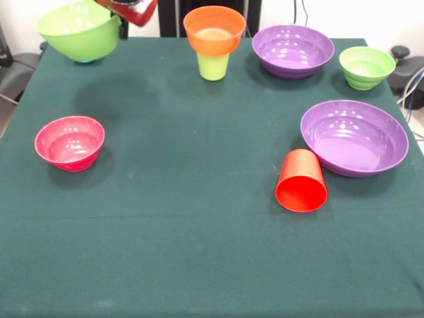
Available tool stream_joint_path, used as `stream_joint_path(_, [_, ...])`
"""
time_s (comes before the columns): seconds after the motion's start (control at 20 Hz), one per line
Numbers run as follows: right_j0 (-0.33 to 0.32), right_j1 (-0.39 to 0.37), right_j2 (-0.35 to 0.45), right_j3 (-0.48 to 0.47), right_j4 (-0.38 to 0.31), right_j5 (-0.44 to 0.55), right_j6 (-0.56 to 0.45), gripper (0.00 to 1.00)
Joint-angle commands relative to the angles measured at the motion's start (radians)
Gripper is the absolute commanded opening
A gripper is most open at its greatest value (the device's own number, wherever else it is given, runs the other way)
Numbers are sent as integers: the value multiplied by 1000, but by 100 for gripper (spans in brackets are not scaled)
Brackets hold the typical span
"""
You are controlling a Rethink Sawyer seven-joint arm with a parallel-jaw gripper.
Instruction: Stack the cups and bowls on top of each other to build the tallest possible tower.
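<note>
The arm (132, 9) holds the large lime green bowl (78, 30) raised above the worktop (199, 252) at the far left corner; finger state cannot be determined. An orange bowl (214, 29) sits on an upright lime green cup (212, 65). The red cup (301, 180) lies on its side, touching the near purple bowl (354, 136). The pink bowl (69, 142) stands at left.

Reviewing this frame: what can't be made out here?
- Claw: front view, cut off by the top edge; open or shut cannot be told.
- What the large green bowl sits on: only a blue sliver shows beneath it.
- Lime cup: its top is hidden by the orange bowl.
- Red cup: lying down, its base faces away.
</note>
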Motion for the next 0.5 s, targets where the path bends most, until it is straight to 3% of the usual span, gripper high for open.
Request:
stream_joint_path(0.05, [37,-61,-15,50,59,119,88,0])
stream_joint_path(0.5, [55,-147,-35,108,106,148,58,0])
